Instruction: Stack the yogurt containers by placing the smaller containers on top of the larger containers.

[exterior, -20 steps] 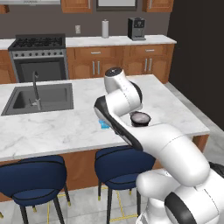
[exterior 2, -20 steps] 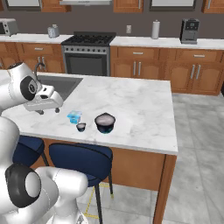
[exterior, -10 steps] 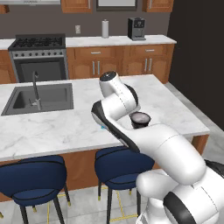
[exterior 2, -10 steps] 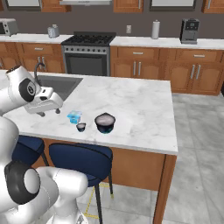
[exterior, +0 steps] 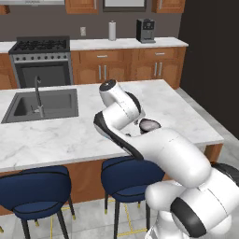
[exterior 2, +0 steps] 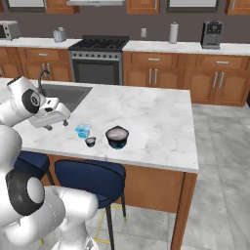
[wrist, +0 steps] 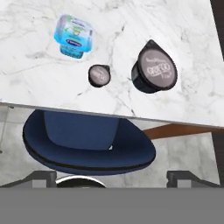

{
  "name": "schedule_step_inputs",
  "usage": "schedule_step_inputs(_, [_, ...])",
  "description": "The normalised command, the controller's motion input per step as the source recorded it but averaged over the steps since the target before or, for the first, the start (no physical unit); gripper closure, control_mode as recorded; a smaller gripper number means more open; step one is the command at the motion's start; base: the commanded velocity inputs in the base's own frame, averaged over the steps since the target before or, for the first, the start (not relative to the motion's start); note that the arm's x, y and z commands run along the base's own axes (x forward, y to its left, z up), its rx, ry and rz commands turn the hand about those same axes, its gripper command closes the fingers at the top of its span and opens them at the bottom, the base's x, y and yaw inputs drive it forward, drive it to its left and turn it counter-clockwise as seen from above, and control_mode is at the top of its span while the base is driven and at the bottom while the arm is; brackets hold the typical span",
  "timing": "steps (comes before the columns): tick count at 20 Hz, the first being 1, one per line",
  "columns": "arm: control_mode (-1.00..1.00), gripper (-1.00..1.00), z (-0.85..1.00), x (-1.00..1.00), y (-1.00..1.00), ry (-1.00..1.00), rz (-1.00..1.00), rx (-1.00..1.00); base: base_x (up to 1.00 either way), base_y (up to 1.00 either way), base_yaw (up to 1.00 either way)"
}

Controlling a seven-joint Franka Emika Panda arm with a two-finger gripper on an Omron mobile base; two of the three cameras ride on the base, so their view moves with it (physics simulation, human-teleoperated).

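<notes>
Three yogurt containers stand near the island's front edge. The wide dark tub [exterior 2: 117, 137] [wrist: 154, 72] [exterior: 149, 125] is on the right. The tiny dark cup [exterior 2: 90, 141] [wrist: 99, 75] sits just left of it, and the light-blue cup [exterior 2: 83, 130] [wrist: 74, 36] is behind that one. All three stand apart on the marble. My gripper [exterior 2: 57, 125] [wrist: 114, 179] hangs open above the counter, left of the cups in the right base view, with nothing between its fingertips [wrist: 41, 177]. In the left base view my arm hides the two small cups.
A sink [exterior 2: 66, 95] with a faucet [exterior: 37, 95] is set into the island's left part. Blue stools [wrist: 87, 140] [exterior: 35, 189] stand below the front edge. A stove [exterior 2: 97, 58] and a coffee machine [exterior 2: 211, 34] line the back wall.
The arm's upper part has swung a little to the left in the left base view. The gripper stays open and the containers have not moved.
</notes>
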Motion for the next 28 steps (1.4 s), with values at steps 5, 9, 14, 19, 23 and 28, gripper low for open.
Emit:
schedule_step_inputs(5, [-1.0, -1.0, -0.11, 0.26, 0.08, 0.0, 0.0, -0.05, 0.0, 0.0, 0.0])
schedule_step_inputs(9, [-1.0, -1.0, -0.16, 0.28, 0.03, 0.0, 0.0, 0.0, 0.0, 0.0, 0.0])
schedule_step_inputs(14, [-1.0, -1.0, -0.23, 0.34, 0.01, 0.0, 0.0, 0.0, 0.0, 0.0, 0.0])
schedule_step_inputs(19, [-1.0, -1.0, -0.24, 0.37, 0.06, 0.0, 0.0, -0.01, 0.0, 0.0, 0.0])
schedule_step_inputs(23, [-1.0, -1.0, -0.18, 0.35, 0.09, 0.0, 0.0, -0.03, 0.0, 0.0, 0.0])
schedule_step_inputs(28, [-1.0, -1.0, -0.15, 0.27, 0.11, 0.0, 0.0, -0.04, 0.0, 0.0, 0.0])
